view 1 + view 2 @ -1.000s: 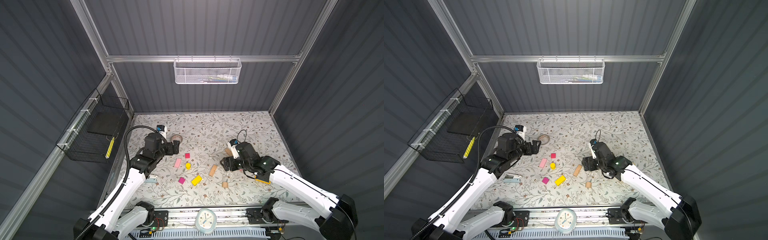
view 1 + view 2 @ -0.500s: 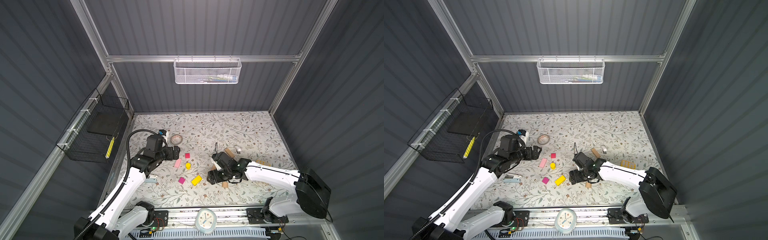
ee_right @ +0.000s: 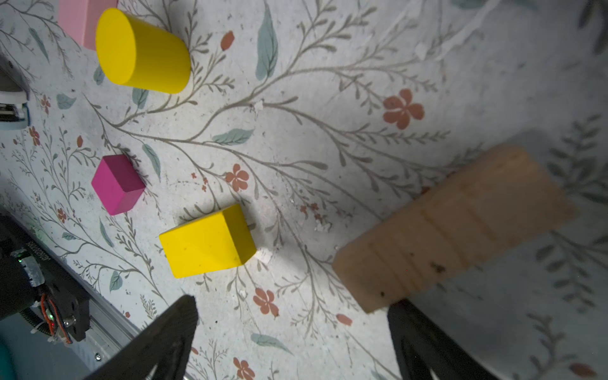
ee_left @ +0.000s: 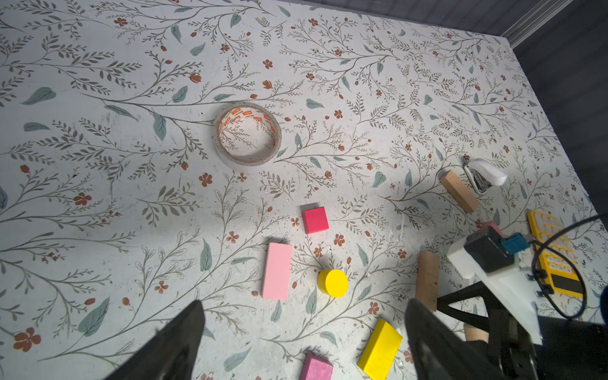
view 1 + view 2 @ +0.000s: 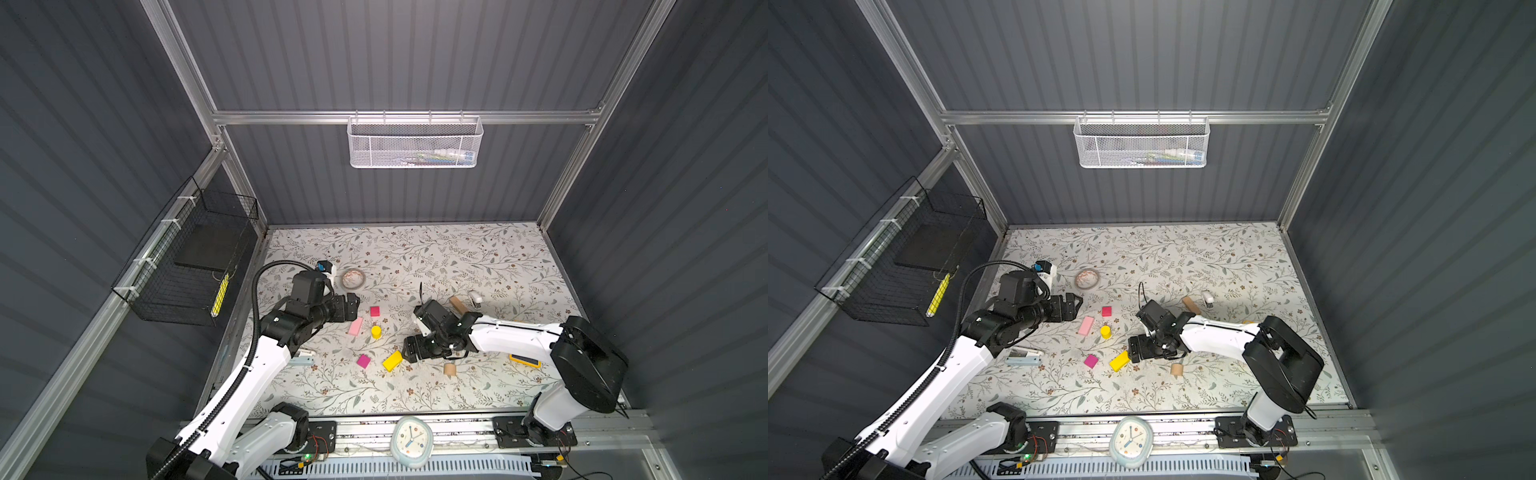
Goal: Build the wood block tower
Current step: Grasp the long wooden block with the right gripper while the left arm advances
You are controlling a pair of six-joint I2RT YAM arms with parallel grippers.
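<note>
1. Two risks face my right end effector, whose jaws stand wide apart and empty. The first is the tan bar. It lies skewed, with its near end at one fingertip rather than between the two, so closing now would probably shove or spin it instead of gripping it.
2. The second is the yellow bar, which sits near the other fingertip. A careless sweep could knock it toward the magenta cube.
3. I cannot tell whether the fingertip and the tan bar touch, because the bar is blurred.
4. My left end effector is also spread open and holds nothing, hanging above the bench. Dropping straight down could clip the pink bar, which lies at its 6 o'clock in a top view. The yellow cylinder is at its 5 o'clock.
5. I judge that no tower exists yet. The wood blocks lie singly on the bench, clustered around its middle. A tan cylinder lies at 4 o'clock of my right end effector.
</note>
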